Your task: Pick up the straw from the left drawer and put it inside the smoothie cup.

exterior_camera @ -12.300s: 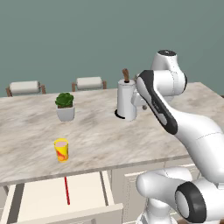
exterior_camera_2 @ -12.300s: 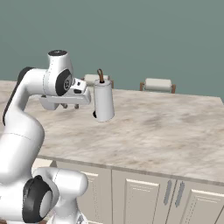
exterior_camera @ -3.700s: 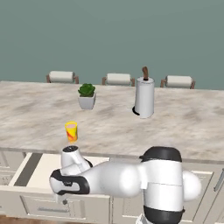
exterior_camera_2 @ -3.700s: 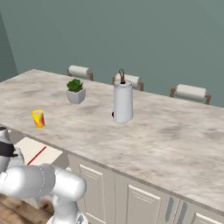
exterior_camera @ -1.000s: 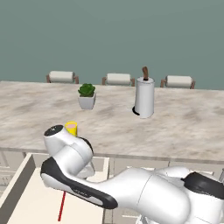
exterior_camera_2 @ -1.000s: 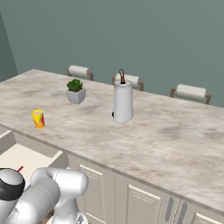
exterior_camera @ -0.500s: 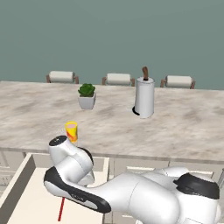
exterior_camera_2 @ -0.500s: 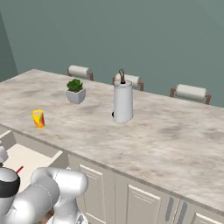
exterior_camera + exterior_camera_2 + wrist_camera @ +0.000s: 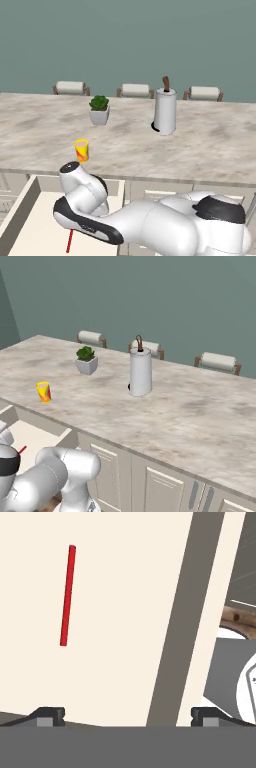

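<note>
my fingers [image 9: 126, 714] stand wide apart with nothing between them, above the left drawer [image 9: 125, 612]; the straw [image 9: 67, 595] lies flat on its pale bottom, off to one side; the smoothie cup [image 9: 81, 150] stands on the tabletop [image 9: 210, 145]

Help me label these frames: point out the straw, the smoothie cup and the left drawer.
straw [image 9: 67, 595]: hand view, middle of the red stick.
smoothie cup [image 9: 81, 150]: left base view, yellow side wall.
left drawer [image 9: 125, 612]: hand view, bare pale floor to the right of the straw.
</note>
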